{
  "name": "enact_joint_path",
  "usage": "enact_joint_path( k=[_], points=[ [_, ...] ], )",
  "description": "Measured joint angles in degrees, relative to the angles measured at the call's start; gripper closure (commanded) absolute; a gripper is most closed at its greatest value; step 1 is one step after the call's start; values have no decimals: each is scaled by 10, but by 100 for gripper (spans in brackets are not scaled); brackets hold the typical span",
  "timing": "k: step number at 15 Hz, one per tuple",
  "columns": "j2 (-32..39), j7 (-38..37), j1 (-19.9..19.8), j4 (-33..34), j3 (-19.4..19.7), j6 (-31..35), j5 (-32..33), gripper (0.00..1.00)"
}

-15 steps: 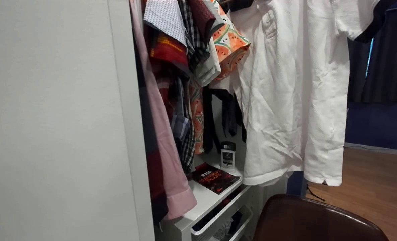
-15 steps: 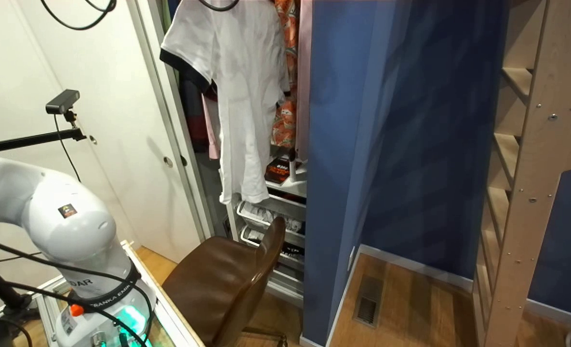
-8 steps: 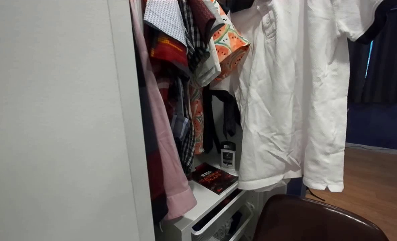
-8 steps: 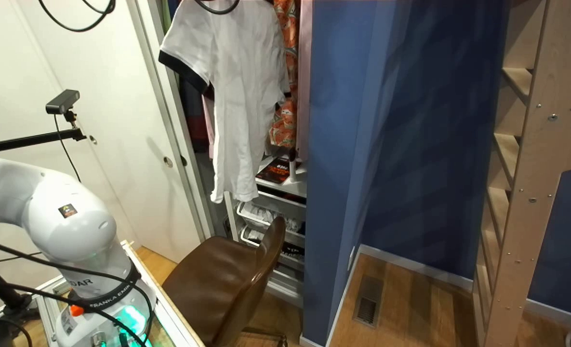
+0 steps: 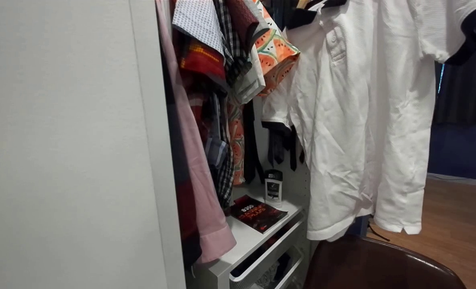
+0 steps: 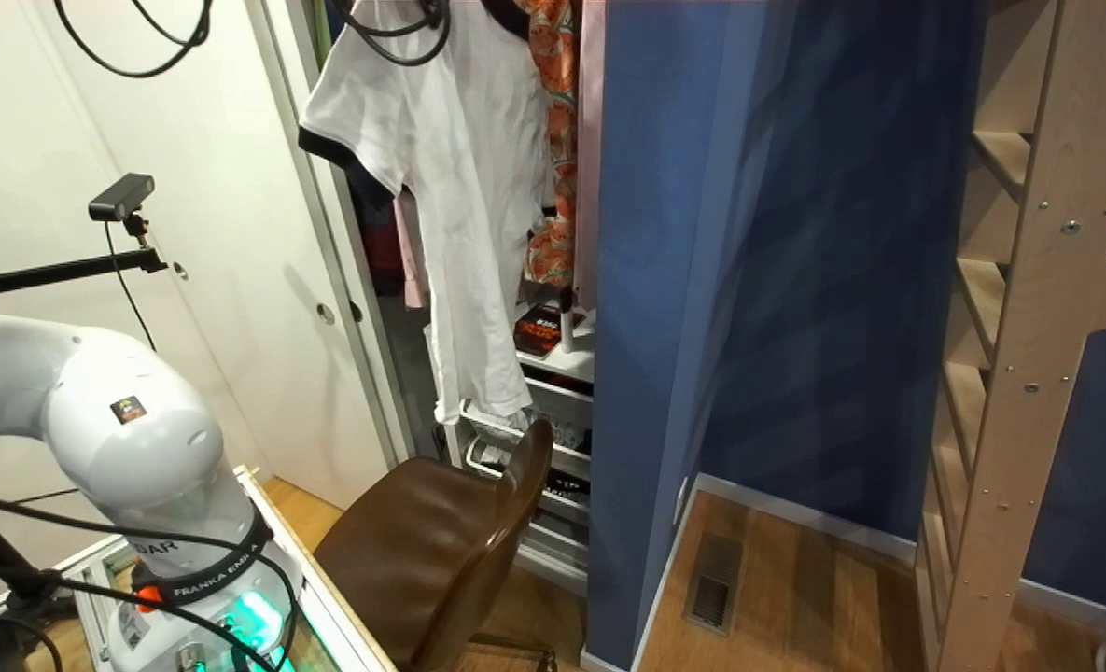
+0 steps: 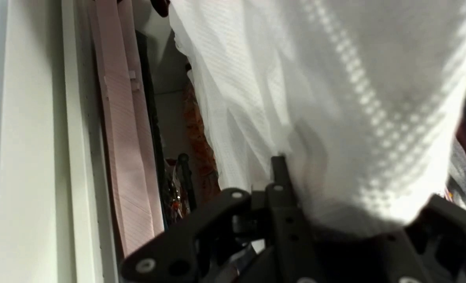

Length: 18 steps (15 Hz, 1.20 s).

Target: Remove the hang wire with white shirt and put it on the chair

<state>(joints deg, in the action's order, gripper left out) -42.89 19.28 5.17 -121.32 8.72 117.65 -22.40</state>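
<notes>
The white shirt (image 5: 342, 132) with dark collar and cuffs hangs at the closet front in both exterior views (image 6: 478, 243). A small tan bit of the hang wire (image 5: 302, 4) shows at its collar; the rest is hidden. The shirt's hem is close above or behind the chair's back (image 5: 382, 265); the brown chair also shows in an exterior view (image 6: 413, 513). In the wrist view my gripper (image 7: 337, 181) has shirt cloth (image 7: 233, 86) bunched between its fingers. The cloth hides the right fingertip. Whether the hanger is also between them is hidden. One exterior view shows just a bit of the gripper at its top edge.
A pink garment (image 5: 209, 224) and watermelon-print garment (image 5: 278, 56) hang beside the shirt. A white drawer unit (image 5: 242, 257) holds a dark book (image 5: 258, 214) and a deodorant stick (image 5: 273, 186). A blue wall corner (image 6: 646, 280) stands beside the closet. Black cables (image 6: 394, 47) loop before the shirt.
The shirt has come down and its collar and a bit of hanger now show. Its hem swung one way, then back. The arm and its cables have shifted, the cables lower.
</notes>
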Motion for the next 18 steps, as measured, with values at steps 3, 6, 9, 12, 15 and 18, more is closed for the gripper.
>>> enact_joint_path(
  k=[3,6,9,12,15,18],
  points=[
    [-46,-25,-24,-25,14,-39,3,98],
    [-94,-31,-45,-56,31,-69,5,98],
    [-144,-35,-50,-100,51,-94,2,98],
    [-191,-47,-54,-149,62,-94,1,98],
    [-229,-63,-70,-197,67,-87,0,98],
    [-258,-68,-81,-242,72,-86,0,92]
  ],
)
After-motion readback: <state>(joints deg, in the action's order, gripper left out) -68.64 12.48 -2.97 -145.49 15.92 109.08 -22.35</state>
